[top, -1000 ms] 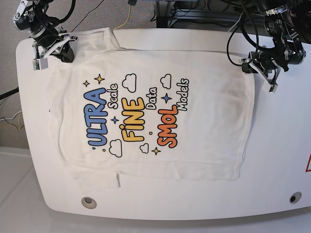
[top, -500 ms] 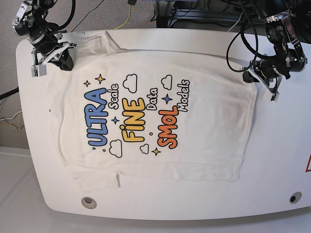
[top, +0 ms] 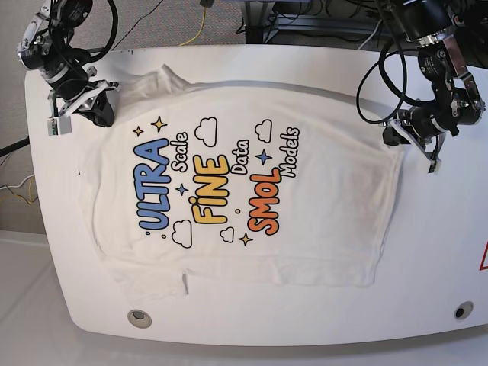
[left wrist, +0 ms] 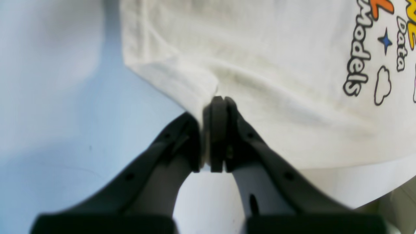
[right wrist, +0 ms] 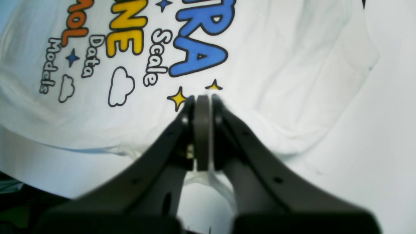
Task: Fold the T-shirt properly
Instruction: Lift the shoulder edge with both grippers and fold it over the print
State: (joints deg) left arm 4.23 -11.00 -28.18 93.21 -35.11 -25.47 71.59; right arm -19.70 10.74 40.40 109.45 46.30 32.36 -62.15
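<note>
The white T-shirt (top: 229,191) lies spread print-up on the white table (top: 438,236), its blue, yellow and orange lettering facing the camera. At the shirt's far right corner in the base view, my left gripper (top: 395,137) is shut on the cloth. The left wrist view shows that gripper (left wrist: 217,99) pinching a fold at the T-shirt (left wrist: 276,65) edge. My right gripper (top: 101,114) is shut on the far left corner by the sleeve. In the right wrist view it (right wrist: 202,97) bites the T-shirt (right wrist: 292,65) just below two yellow stars.
Two round holes (top: 139,318) (top: 463,310) sit near the table's front edge. Cables (top: 202,23) and floor lie beyond the back edge. A red-marked sign (top: 483,259) shows at the far right.
Both grippers have moved toward the table's front, still shut on the far corners. The shirt's back edge has come with them, and the cloth is bunching slightly at both corners.
</note>
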